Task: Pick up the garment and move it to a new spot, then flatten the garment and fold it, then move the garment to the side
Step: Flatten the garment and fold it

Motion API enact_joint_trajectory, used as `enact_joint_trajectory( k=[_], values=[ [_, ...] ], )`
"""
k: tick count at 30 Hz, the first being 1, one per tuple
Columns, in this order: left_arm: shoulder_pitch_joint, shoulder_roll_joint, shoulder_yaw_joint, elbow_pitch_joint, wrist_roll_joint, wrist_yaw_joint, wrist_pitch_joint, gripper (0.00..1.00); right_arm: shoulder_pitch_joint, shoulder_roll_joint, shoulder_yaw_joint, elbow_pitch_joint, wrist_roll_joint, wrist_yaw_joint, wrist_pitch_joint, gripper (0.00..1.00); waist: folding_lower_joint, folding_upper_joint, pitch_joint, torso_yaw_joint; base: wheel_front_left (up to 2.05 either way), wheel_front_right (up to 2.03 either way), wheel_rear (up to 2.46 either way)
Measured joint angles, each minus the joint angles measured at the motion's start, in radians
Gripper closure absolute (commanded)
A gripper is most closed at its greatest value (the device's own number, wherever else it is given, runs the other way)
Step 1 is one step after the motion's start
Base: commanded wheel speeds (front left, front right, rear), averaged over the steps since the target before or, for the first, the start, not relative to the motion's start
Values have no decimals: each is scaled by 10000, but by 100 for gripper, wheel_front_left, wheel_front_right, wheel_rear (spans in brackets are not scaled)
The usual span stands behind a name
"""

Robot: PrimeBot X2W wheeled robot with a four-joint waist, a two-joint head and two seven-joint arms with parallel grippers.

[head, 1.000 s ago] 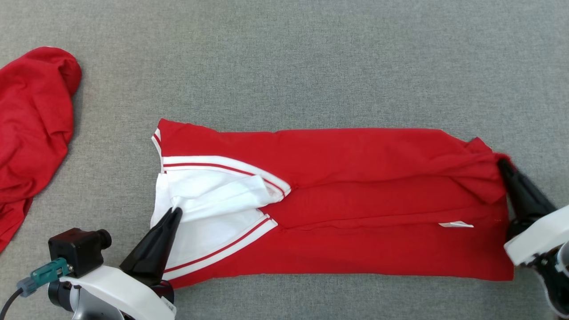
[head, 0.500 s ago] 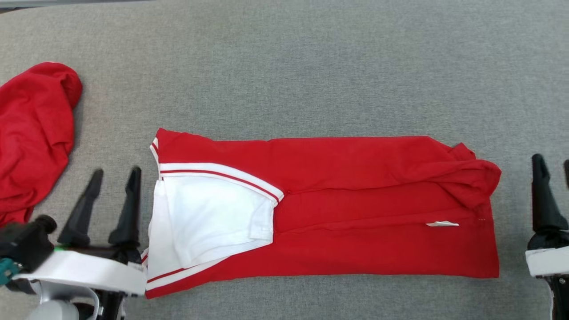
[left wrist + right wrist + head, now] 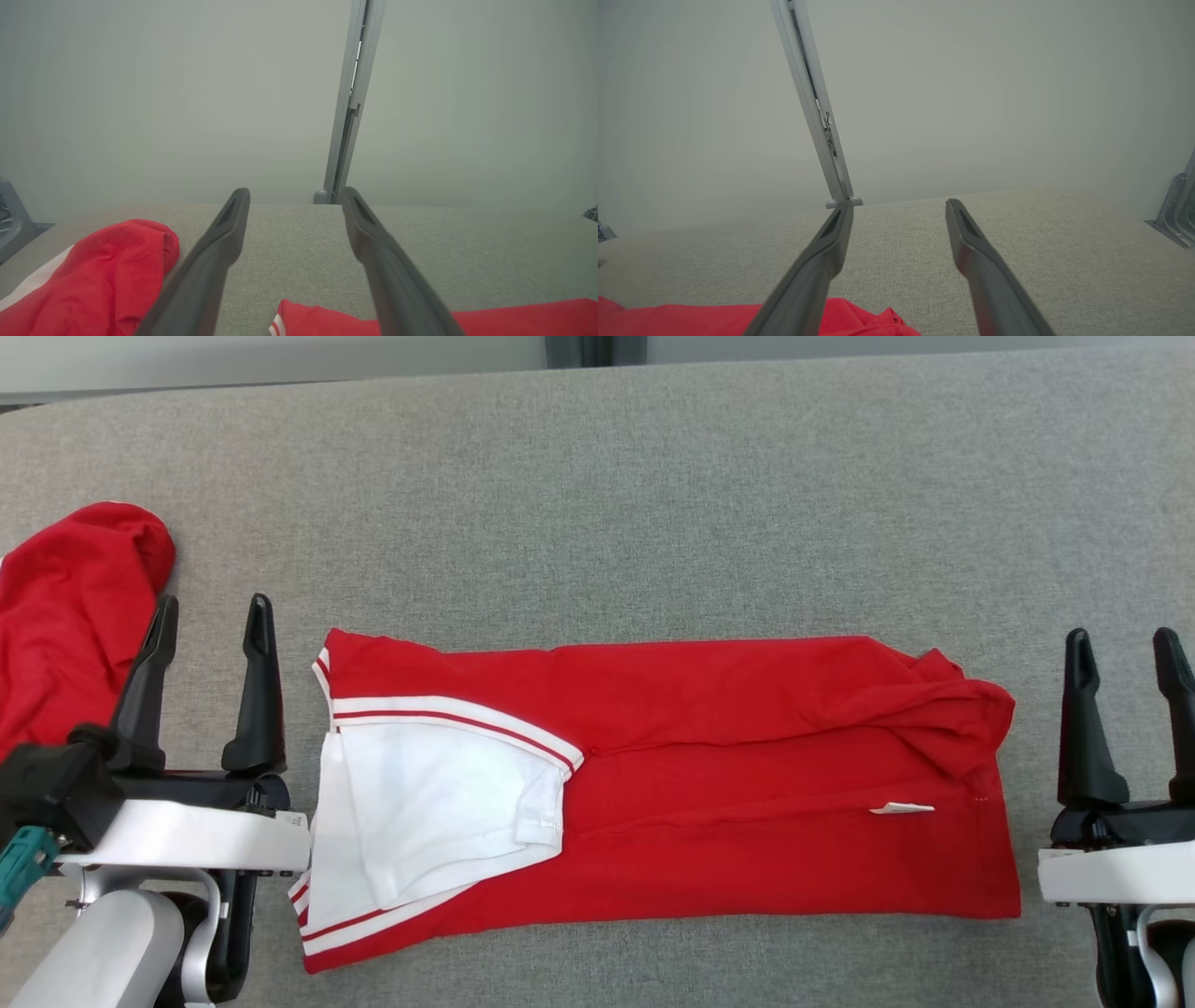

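Worktop (image 3: 653, 523) was covered in grey woven fabric, stretching well beyond the left claw (image 3: 213, 607) and right claw (image 3: 1122, 635). Straight ahead of both claws was a plain pale wall (image 3: 140, 93) split by a grey metal post (image 3: 349, 116). Metal bracket (image 3: 1176, 205) off to the right claw's right. Light was soft and even.

The left gripper (image 3: 211, 607) has two long, tapering matte-black fingers (image 3: 257, 691) on a black base, set on a smooth white wrist housing (image 3: 187, 835). Beside that housing sits a boxy black block (image 3: 47, 793) with a teal plug (image 3: 23, 863). At the housing's corner is a small white label (image 3: 291, 819), and below it a rounded pale grey forearm (image 3: 112, 952). The right gripper (image 3: 1122, 637) matches, with black fingers on its own white casing (image 3: 1111, 877).
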Motion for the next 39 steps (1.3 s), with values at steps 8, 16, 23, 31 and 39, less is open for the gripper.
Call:
enact_joint_trajectory(
  k=[8,16,23,31,39],
  values=[
    [23,-504,616,926,1049,-761,-69,0,82,23,282,723,-353,0,-345,0,0,0,-312,8,0,0,0],
    [466,-1087,1166,1350,1977,-1555,-77,0,192,29,314,1118,-376,0,-416,0,0,0,-493,74,0,0,0],
    [468,-1455,1329,1515,2215,-1921,-79,0,173,33,263,1254,-337,0,-412,0,0,0,-456,185,0,0,0],
    [449,-1703,1361,1641,2397,-2209,-79,0,-129,-81,-322,1902,-407,0,-280,0,0,1,-416,329,0,0,0],
    [268,-1858,959,1634,2573,-2355,-67,0,-735,-123,-194,4144,-161,0,-224,0,0,0,-295,450,0,0,0]
  ],
)
